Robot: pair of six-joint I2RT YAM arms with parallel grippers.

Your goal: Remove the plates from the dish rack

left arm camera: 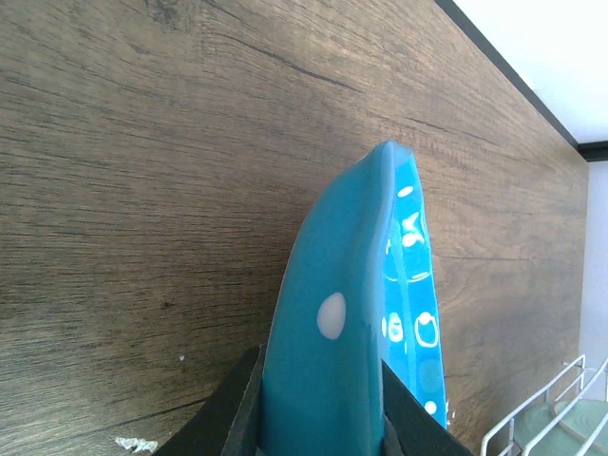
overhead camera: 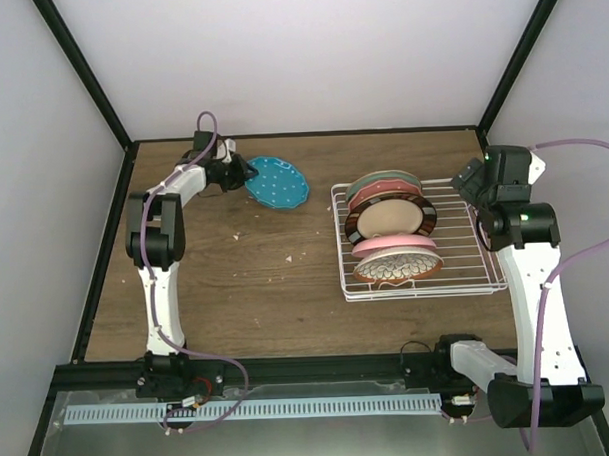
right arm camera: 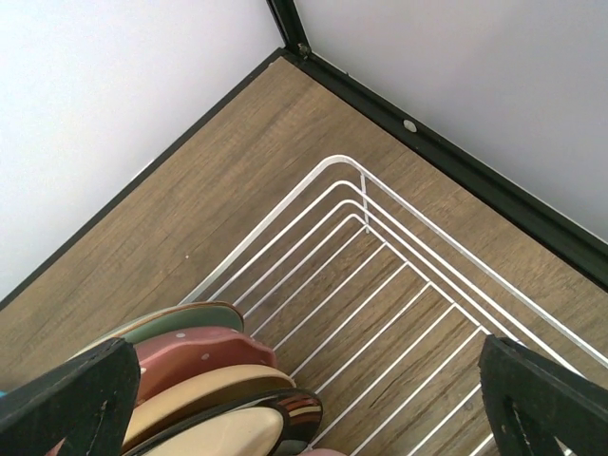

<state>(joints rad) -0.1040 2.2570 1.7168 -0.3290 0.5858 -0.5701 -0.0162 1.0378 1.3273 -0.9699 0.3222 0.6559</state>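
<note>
My left gripper [overhead camera: 238, 173] is shut on the rim of the teal white-dotted plate [overhead camera: 278, 182] over the far left of the table. In the left wrist view the black pads clamp the plate [left arm camera: 351, 313] edge-on on both sides of my left gripper [left arm camera: 321, 385]. Whether the plate touches the wood I cannot tell. The white wire dish rack [overhead camera: 465, 252] holds several plates on edge: pale green [overhead camera: 383, 181], red-pink dotted [overhead camera: 388, 192], tan dark-rimmed [overhead camera: 389, 220], pink [overhead camera: 395, 245], petal-patterned [overhead camera: 396, 268]. My right gripper [overhead camera: 473, 177] hangs open over the rack [right arm camera: 380, 275], holding nothing.
The black frame and white walls close in the table's far edge [overhead camera: 301, 136] and right corner [right arm camera: 294, 47]. Small crumbs [overhead camera: 291, 256] lie on the wood between the teal plate and the rack. The rack's right half is bare wire.
</note>
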